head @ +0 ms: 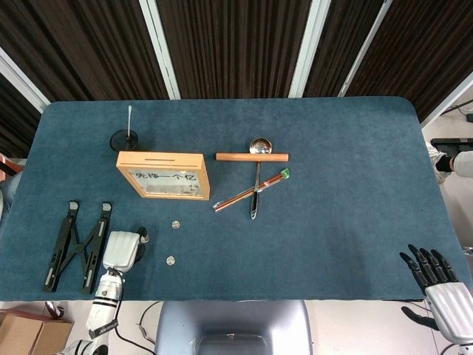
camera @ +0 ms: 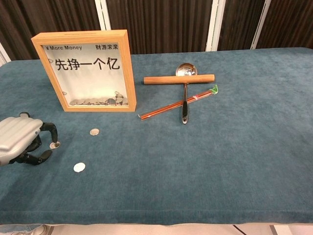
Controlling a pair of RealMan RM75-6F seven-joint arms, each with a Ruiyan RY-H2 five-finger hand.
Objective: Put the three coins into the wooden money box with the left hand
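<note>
The wooden money box (head: 162,174) (camera: 88,71) stands upright at the left middle of the table, with its slot on top. One coin (camera: 94,131) (head: 176,224) lies in front of the box, and a second coin (camera: 79,167) (head: 170,259) lies nearer the front edge. My left hand (camera: 22,139) (head: 122,251) rests on the cloth left of them, fingers curled. One fingertip touches the third coin (camera: 54,145), with the thumb just below it. Whether that coin is pinched is unclear. My right hand (head: 440,285) hangs off the table's front right corner, fingers spread and empty.
A black folding stand (head: 77,245) lies left of my left hand. A round black base with a white stick (head: 126,137) sits behind the box. A wooden rod (camera: 179,79), a metal spoon (camera: 185,98) and red chopsticks (camera: 178,103) lie right of the box.
</note>
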